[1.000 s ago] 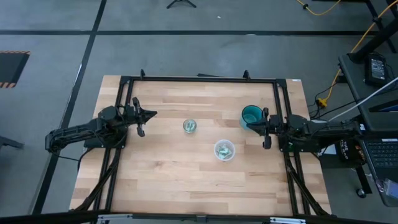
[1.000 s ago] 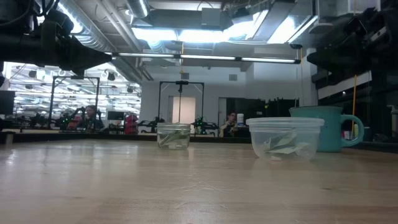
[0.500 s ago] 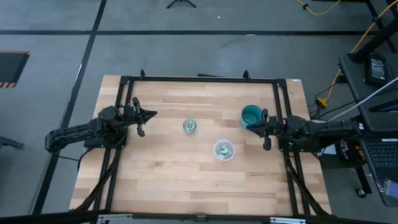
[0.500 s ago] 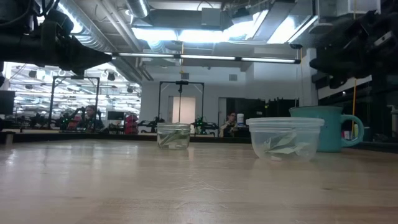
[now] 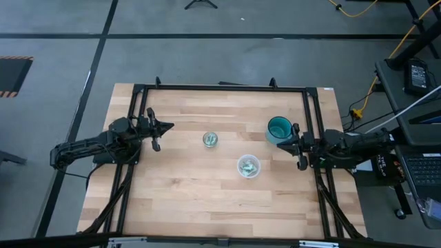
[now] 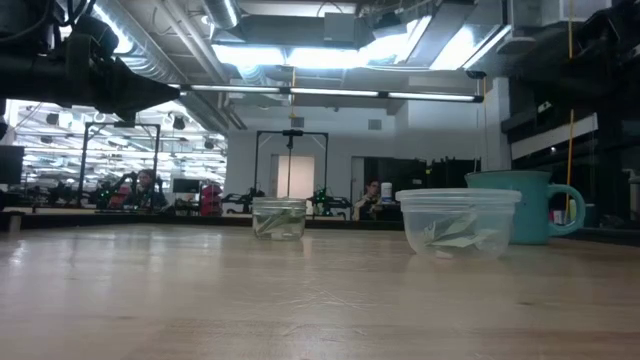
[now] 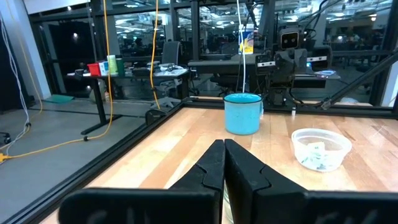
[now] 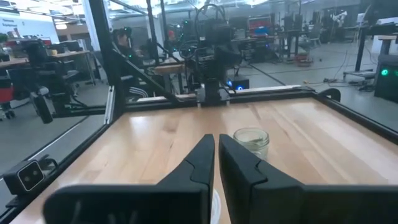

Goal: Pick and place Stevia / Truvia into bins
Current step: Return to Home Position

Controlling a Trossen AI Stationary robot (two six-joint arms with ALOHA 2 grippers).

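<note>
Left gripper (image 5: 167, 126): fingers pressed together tip to tip, nothing held. It hangs above the table's left side, pointing toward the middle, with the arm trailing back over the left edge. In the left wrist view the closed fingers (image 7: 214, 163) aim across bare wood at the teal mug (image 7: 243, 113) and the plastic cup (image 7: 321, 148).

Right gripper (image 5: 292, 145): fingers drawn in to a thin slit, nothing between them. It sits just inside the right frame rail, close beside the teal mug (image 5: 278, 128), pointing left. Its wrist view looks past the fingers (image 8: 200, 157) to the glass jar (image 8: 251, 142) and the left arm's base at the far edge.

Stevia packets: all that show are inside the bins.
- Glass jar (image 5: 211, 140), a little left of table centre, upright, with green-white packets (image 6: 272, 224) inside.
- Plastic cup (image 5: 249, 167), right of and nearer the front than the jar, upright, with folded packets (image 6: 455, 232) lying in the bottom.
- Jar and cup stand well apart. The mug is behind the cup toward the right rear.

Table (image 5: 207, 200): light wood, bounded by a black frame rail (image 5: 220, 87) along the back and both sides. The front half is open wood, as is the strip between the left gripper and the jar. The tightest spot is the right gripper beside the mug.
</note>
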